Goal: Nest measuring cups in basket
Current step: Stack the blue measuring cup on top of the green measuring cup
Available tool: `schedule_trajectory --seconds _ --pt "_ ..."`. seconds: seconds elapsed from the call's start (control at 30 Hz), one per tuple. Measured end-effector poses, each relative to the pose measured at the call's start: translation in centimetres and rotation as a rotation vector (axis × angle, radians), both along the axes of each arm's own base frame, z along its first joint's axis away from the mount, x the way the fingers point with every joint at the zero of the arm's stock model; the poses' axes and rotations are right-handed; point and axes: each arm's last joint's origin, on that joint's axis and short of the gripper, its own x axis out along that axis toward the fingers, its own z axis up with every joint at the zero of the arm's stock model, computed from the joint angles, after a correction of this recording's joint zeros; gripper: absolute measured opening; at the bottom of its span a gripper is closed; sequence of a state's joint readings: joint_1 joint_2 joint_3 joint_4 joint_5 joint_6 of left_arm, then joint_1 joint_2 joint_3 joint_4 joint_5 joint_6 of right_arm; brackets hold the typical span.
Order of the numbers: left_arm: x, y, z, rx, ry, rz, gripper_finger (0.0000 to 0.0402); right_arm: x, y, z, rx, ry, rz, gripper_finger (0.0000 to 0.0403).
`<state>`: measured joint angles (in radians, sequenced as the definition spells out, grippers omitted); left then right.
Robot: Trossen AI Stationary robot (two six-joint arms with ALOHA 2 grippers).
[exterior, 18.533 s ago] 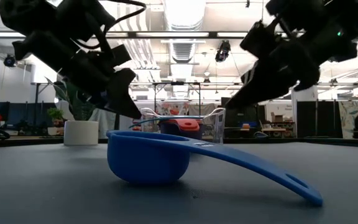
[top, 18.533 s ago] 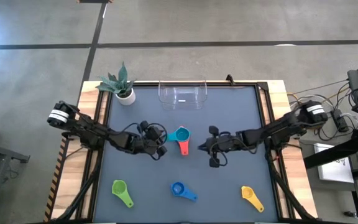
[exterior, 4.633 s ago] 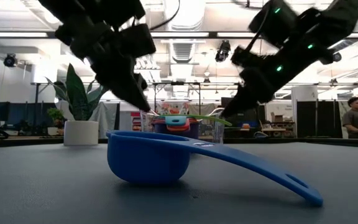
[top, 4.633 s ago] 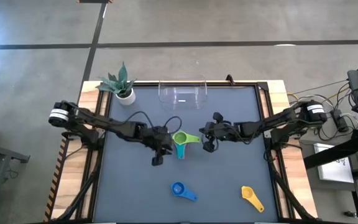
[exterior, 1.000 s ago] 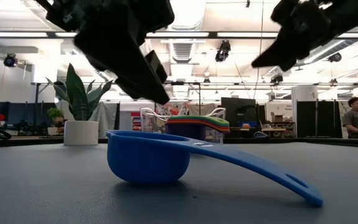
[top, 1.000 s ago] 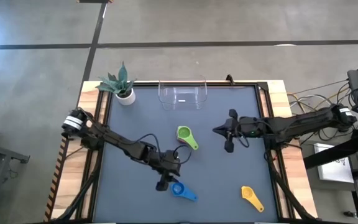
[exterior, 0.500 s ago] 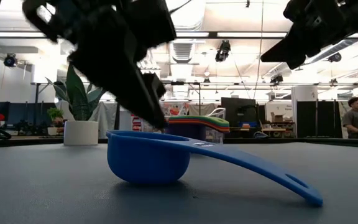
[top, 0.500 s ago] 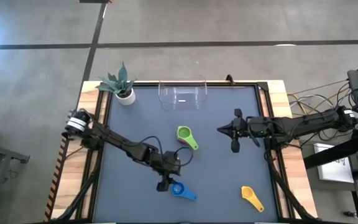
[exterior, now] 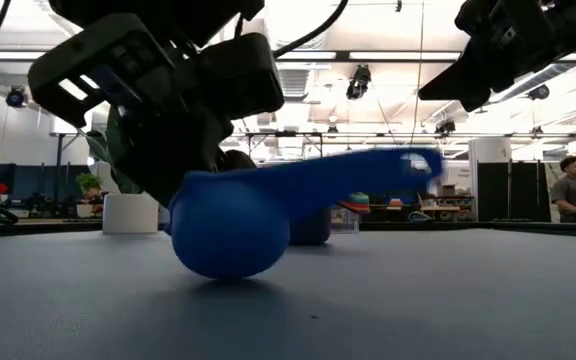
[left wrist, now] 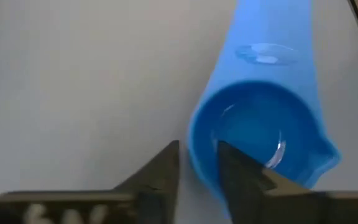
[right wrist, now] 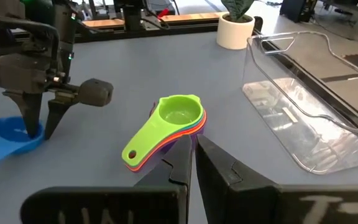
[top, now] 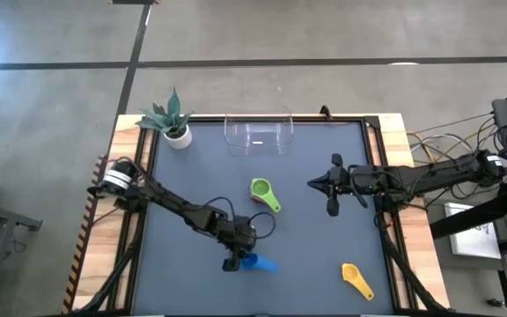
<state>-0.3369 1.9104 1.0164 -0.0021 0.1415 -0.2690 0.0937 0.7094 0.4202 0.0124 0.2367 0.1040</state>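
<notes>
My left fingers (left wrist: pixel 197 174) clamp the blue cup's (top: pixel 255 261) rim near the worktop's (top: pixel 324 264) front edge; my right fingers (right wrist: pixel 193 155) hover together beside the nested stack (top: pixel 263 194) mid-worktop, the basket (top: pixel 259 134) at the back edge.

Plant in white pot (top: pixel 178 134) at table's (top: pixel 324 282) far-left corner.

The left tool (top: pixel 232 261) has clamped the blue cup's (top: pixel 255 261) rim, apparently tipping its handle upward.
</notes>
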Motion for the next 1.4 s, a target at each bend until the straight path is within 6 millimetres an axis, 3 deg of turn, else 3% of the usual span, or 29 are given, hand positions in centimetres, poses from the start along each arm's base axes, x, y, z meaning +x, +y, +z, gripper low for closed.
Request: schedule_trajectory --seconds 0.13,0.3,0.53,1.0,1.27,1.4 --pt "0.0 0.2 0.3 0.006 -0.01 -0.014 0.0011 0.0 0.0 0.0 0.0 0.0 0.0 0.0013" --pt "0.8 0.8 2.0 0.048 -0.016 -0.024 0.0004 0.0 0.0 0.0 0.0 0.001 0.0 0.0013" --pt "2.0 2.6 5.6 0.299 0.077 -0.092 0.0002 -0.1 0.0 -0.5 0.005 0.014 -0.003 0.0013" --pt "4.7 11.3 12.5 0.499 0.033 -0.158 0.0001 -0.1 0.0 -1.8 0.047 0.011 -0.019 0.0013" --pt "4.4 17.9 13.2 0.47 0.022 -0.137 0.0 -0.1 0.0 -2.8 0.061 -0.009 -0.022 0.0013" --pt "4.0 19.9 12.7 0.459 0.036 -0.105 0.0 -0.2 0.0 -3.0 0.074 -0.006 -0.027 0.0013"
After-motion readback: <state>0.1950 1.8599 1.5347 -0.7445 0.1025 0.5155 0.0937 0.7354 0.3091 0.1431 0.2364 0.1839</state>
